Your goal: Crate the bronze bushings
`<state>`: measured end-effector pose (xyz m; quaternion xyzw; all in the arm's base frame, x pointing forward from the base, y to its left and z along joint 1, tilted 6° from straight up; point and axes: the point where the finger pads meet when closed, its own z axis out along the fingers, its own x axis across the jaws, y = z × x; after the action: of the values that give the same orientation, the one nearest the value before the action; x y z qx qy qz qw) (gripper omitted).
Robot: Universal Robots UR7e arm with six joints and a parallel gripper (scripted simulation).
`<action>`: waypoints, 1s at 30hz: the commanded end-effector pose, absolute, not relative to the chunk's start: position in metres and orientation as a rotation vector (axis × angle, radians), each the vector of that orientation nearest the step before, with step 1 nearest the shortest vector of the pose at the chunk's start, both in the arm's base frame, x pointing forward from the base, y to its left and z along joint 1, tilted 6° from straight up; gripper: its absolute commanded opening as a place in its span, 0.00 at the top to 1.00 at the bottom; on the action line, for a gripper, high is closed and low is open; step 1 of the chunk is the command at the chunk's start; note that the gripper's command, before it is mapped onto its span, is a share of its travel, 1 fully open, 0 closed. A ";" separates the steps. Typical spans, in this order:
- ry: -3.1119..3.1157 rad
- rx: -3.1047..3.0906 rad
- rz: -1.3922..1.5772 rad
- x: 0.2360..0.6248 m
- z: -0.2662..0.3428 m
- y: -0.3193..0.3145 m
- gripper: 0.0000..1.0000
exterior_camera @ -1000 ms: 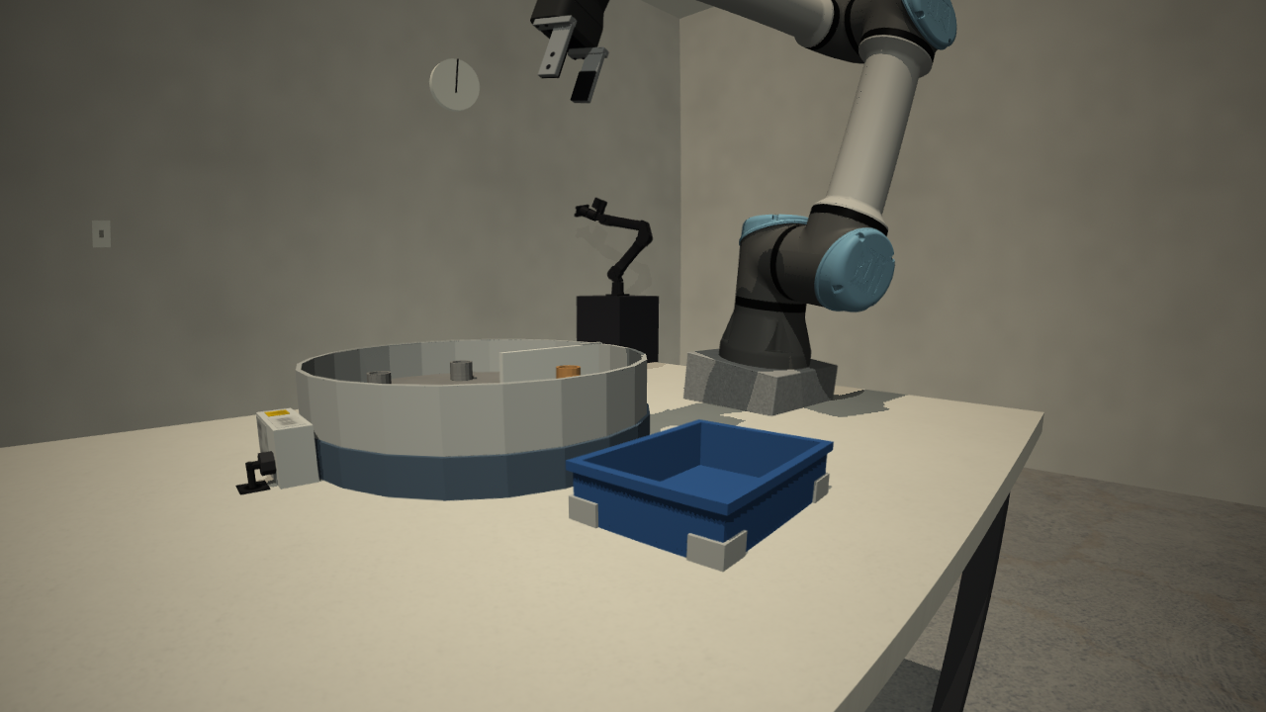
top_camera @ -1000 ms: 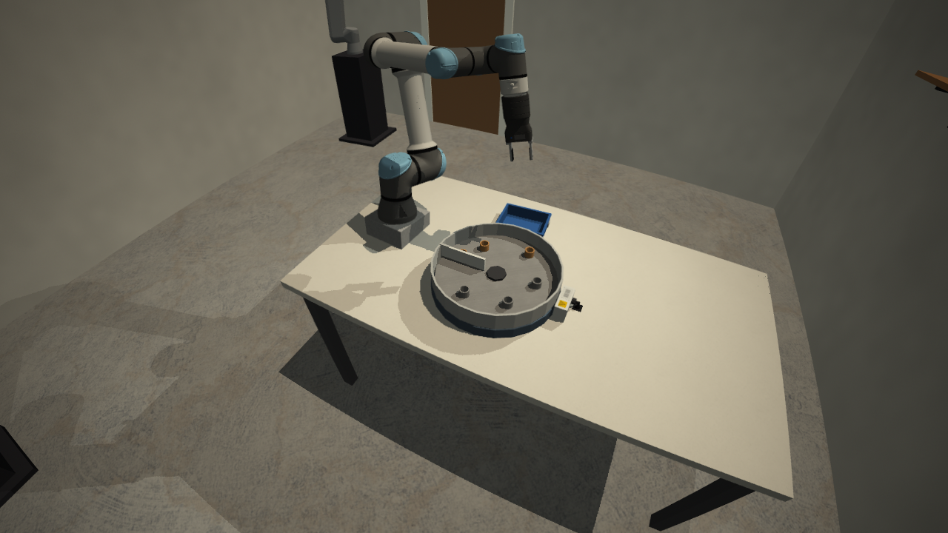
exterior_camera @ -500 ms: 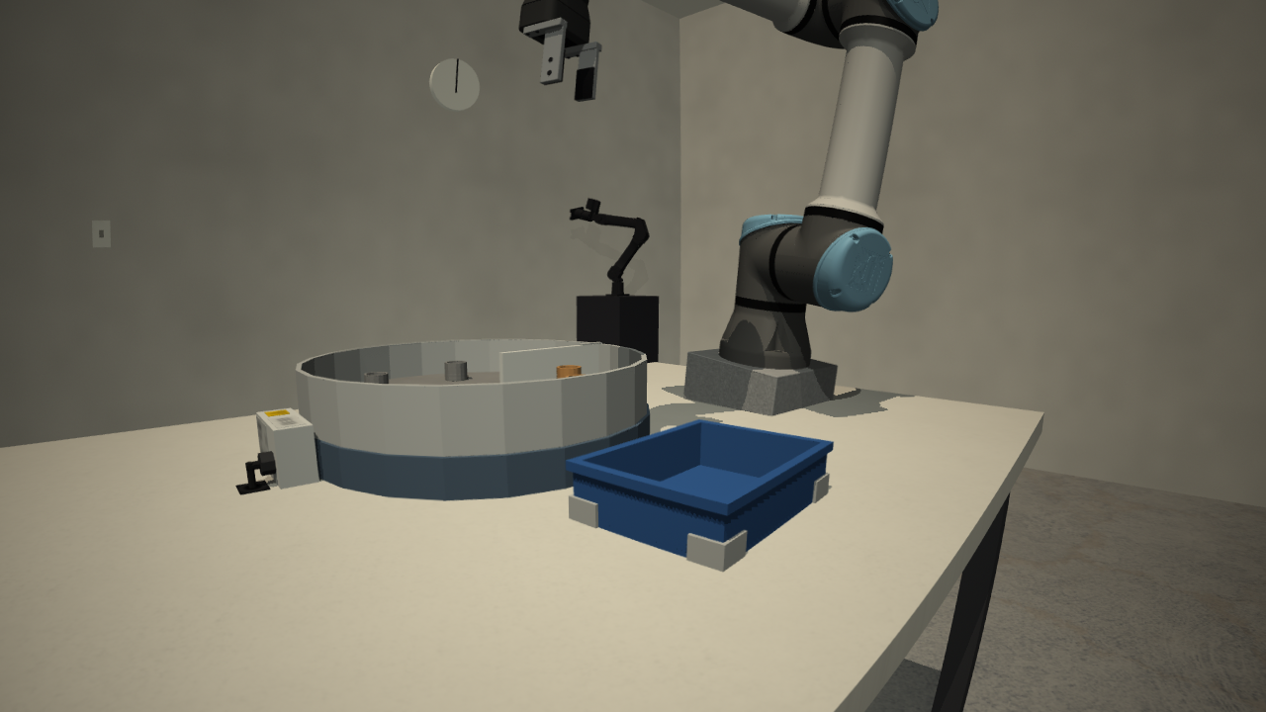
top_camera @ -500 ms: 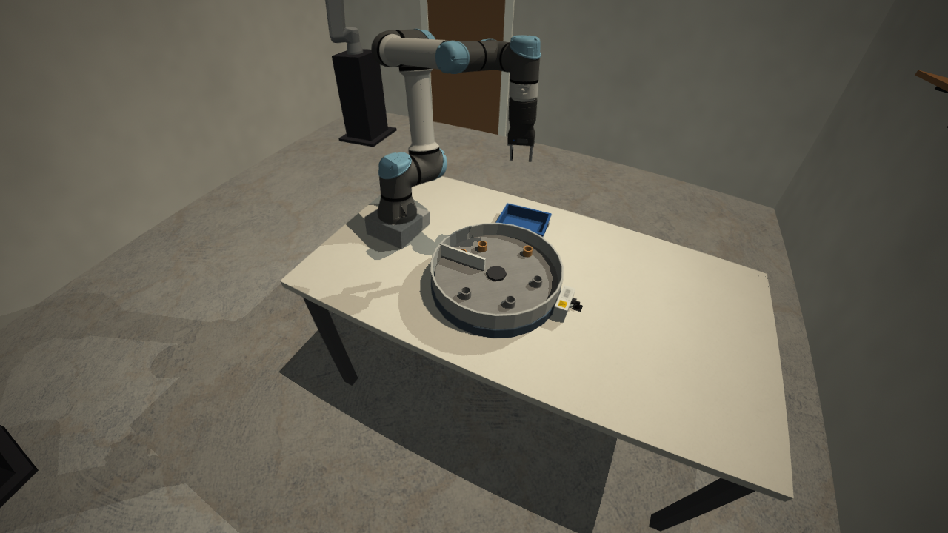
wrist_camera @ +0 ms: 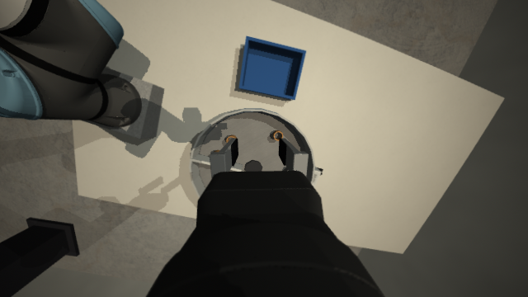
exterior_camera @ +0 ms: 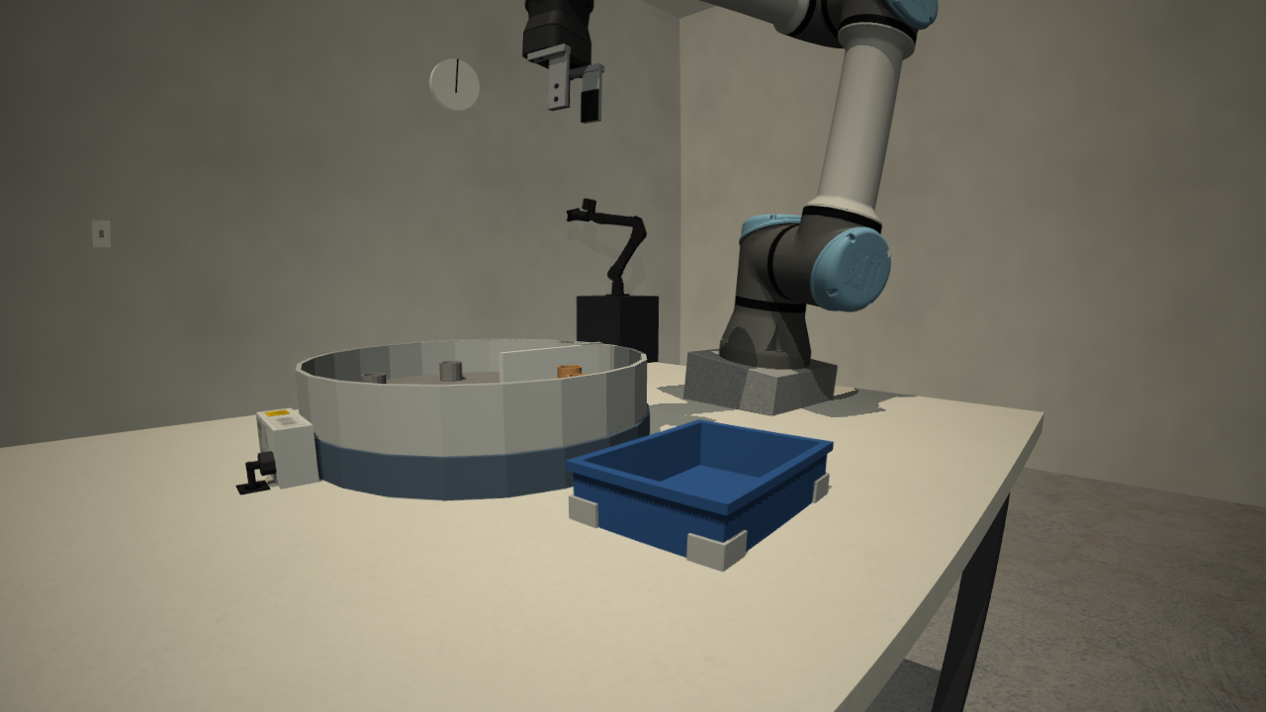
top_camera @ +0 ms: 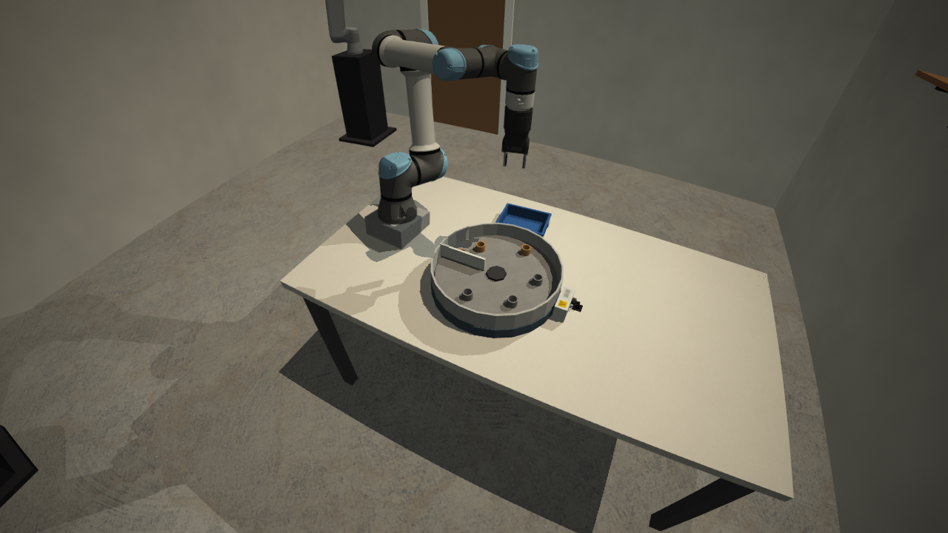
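Jaws spread over the ring, and the blue crate has no bushing in it!

Biggest first: the pale counter carries everything, with the robot arm planted by its left short edge in the top view. A raised mark sits on a blue joint cap in the exterior view, too small to read.

Next, the turning table, nearer the counter's left corner than its right ones, split partway by a white divider. Up by the far long edge, just beside it, sits the crate; only the exterior view catches its grey corner brackets.

High in the air hangs the gripper, fingers wide apart, nothing between them!

On the turning table's rim side, a white box wears a yellow label, its print unreadable.

Smallest, the stars: three bronze bushings on the turning table, one mostly behind the divider from the top. The top view gives three steel bushings too; the wrist view shows none.
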<state>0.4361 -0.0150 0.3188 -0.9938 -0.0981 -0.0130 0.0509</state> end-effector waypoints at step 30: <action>-0.298 -3.024 -0.041 0.380 0.249 -0.031 0.00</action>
<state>0.3914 -0.0283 0.2633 -0.9938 -0.0978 -0.0140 0.0511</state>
